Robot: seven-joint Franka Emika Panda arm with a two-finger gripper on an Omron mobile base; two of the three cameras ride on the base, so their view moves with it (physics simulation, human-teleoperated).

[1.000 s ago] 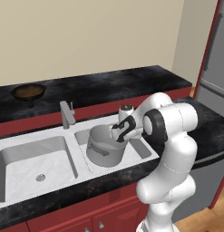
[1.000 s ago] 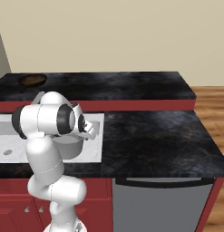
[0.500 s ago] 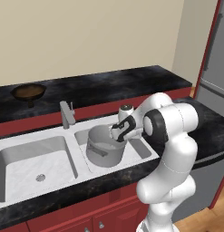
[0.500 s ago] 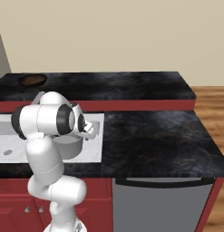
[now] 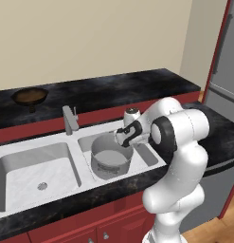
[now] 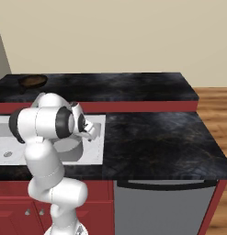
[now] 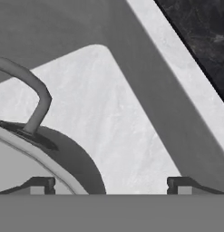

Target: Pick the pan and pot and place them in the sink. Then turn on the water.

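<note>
**A:** so where's the pot (image 5: 110, 160) at right now?

**B:** It's sitting upright in the right basin of the sink (image 5: 23, 163), grey, straight sides. From the left base view you can see down into it. From the right base view the arm covers most of it, just a slice of the wall (image 6: 69, 148) shows behind the elbow.

**A:** and the gripper (image 5: 127, 137)? holding it or not?

**B:** Nope. In the hand view the two fingertips (image 7: 40, 185) stand wide apart at the bottom of the frame, and between them you see the pot's rim and side wall beside white basin floor. The pot's rim and one loop handle (image 7: 35, 97) are off to the left side, and one tip sits right at the rim's edge. Can't tell if it actually touches.

**A:** ok and the pan (image 5: 30, 97)?

**B:** Way off on the counter (image 5: 137, 85), back left corner behind the sink, well apart from the pot. Dark brown, low, by the wall. Same thing in the right base view, far left on the black top (image 6: 32, 81).

**A:** faucet?

**B:** Short grey post (image 5: 69, 119) on the back rim between the two basins, just left of the pot. Left basin has only its round drain (image 5: 41, 186). Red cabinets (image 5: 109, 228) under the counter.
</note>
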